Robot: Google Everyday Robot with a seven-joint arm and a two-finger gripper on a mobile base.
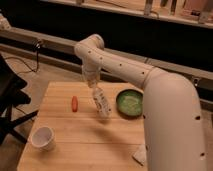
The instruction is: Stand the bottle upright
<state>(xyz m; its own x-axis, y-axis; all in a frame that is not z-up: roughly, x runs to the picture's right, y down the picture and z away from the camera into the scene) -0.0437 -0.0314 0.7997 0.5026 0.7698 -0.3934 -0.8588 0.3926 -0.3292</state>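
The bottle (pixel 101 105) is small, whitish and translucent with dark patches. It hangs tilted over the middle of the wooden table (pixel 75 150), top end up and to the left. My gripper (pixel 93 89) comes down from the white arm and is shut on the bottle's upper end. The bottle's lower end points down and to the right, close to the table top, just left of the green bowl (pixel 129 103).
A small orange carrot-like piece (pixel 74 103) lies left of the bottle. A white cup (pixel 42 137) stands at the front left. A white scrap (pixel 141 154) lies at the front right by my arm. A dark chair (pixel 9 102) stands left of the table.
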